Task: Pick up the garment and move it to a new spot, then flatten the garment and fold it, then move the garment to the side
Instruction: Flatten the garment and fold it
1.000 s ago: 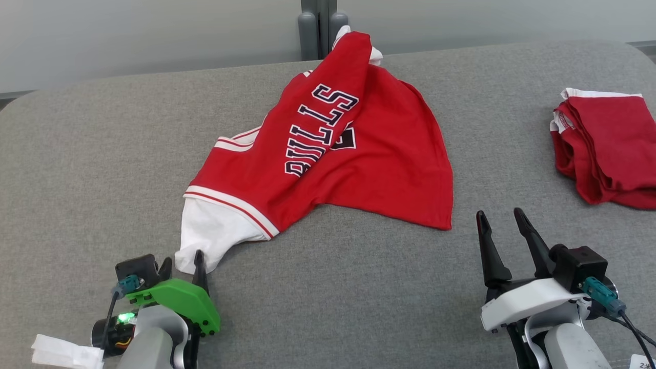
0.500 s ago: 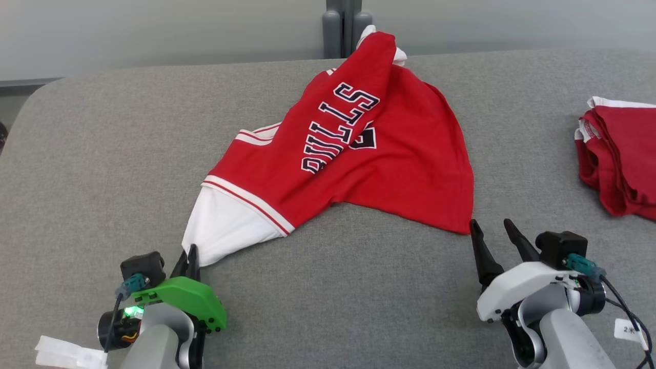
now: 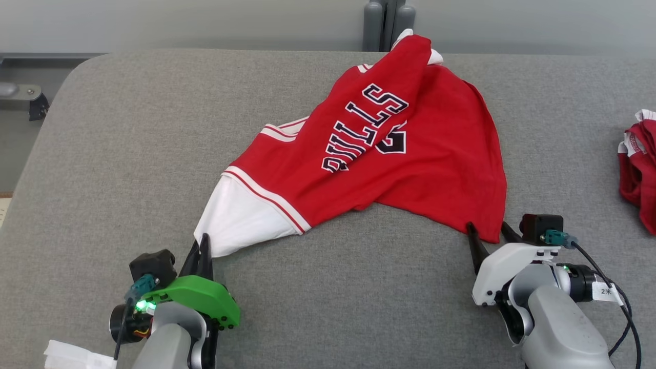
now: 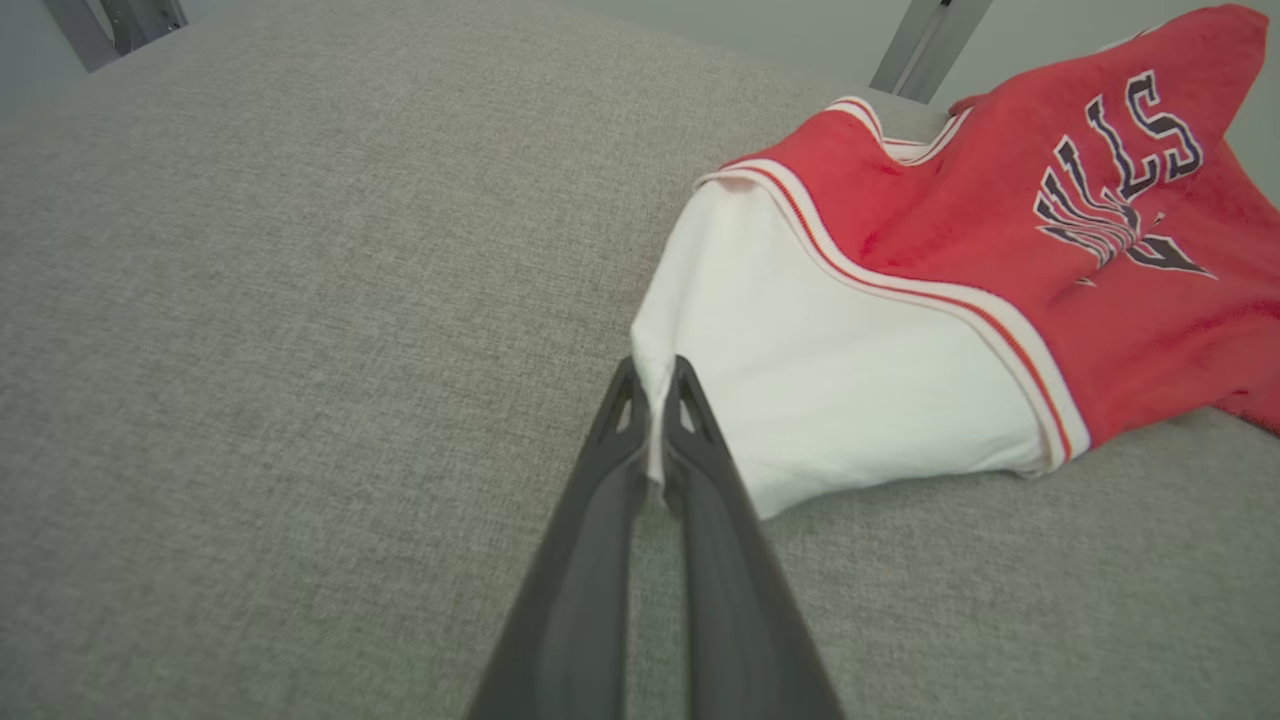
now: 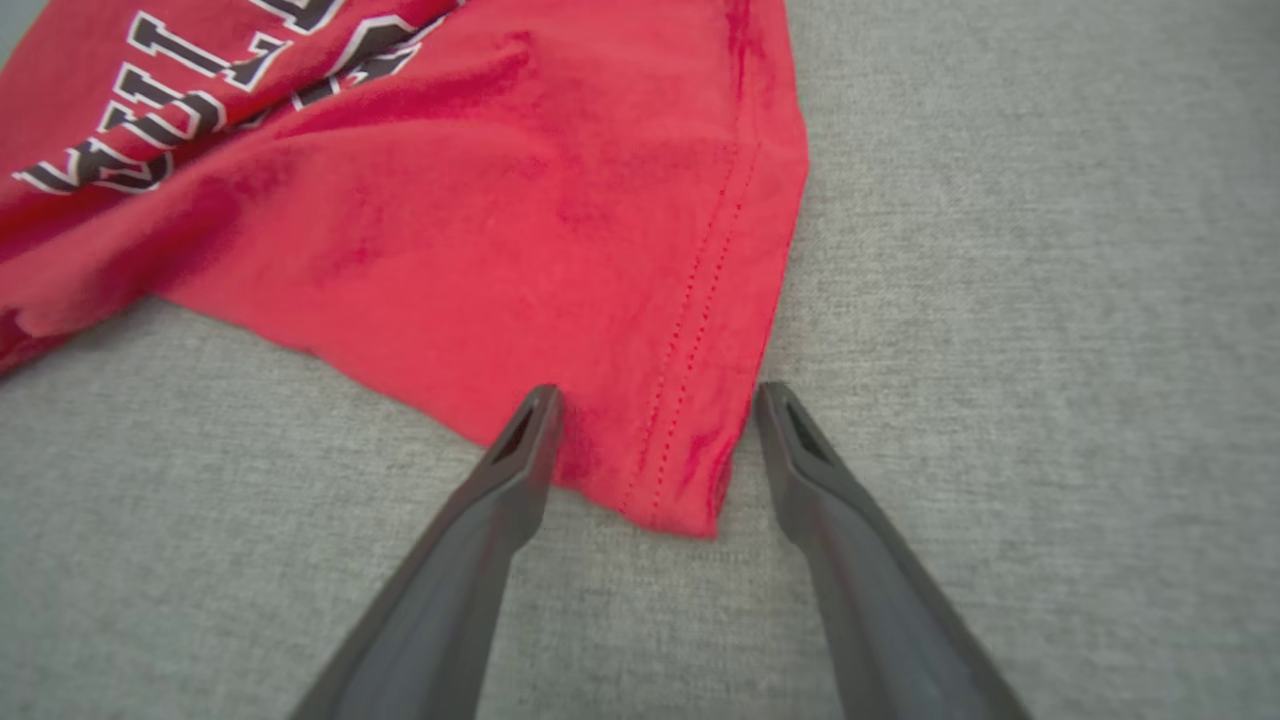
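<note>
"BULLS" runs in black, white-edged capitals across the red jersey (image 3: 435,169), above a partly hidden numeral. A white cable tag (image 3: 606,292) begins with "2".

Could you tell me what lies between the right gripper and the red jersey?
Nothing: in the right wrist view, the red jersey's hem corner sits between the open right gripper's fingers, on the grey surface.

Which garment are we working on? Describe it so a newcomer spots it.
On the grey fabric surface, look to the middle: a red jersey lies spread out, its white end pinched in the left tool. Unlike the red pile at the right edge, it shows black BULLS lettering.
</note>
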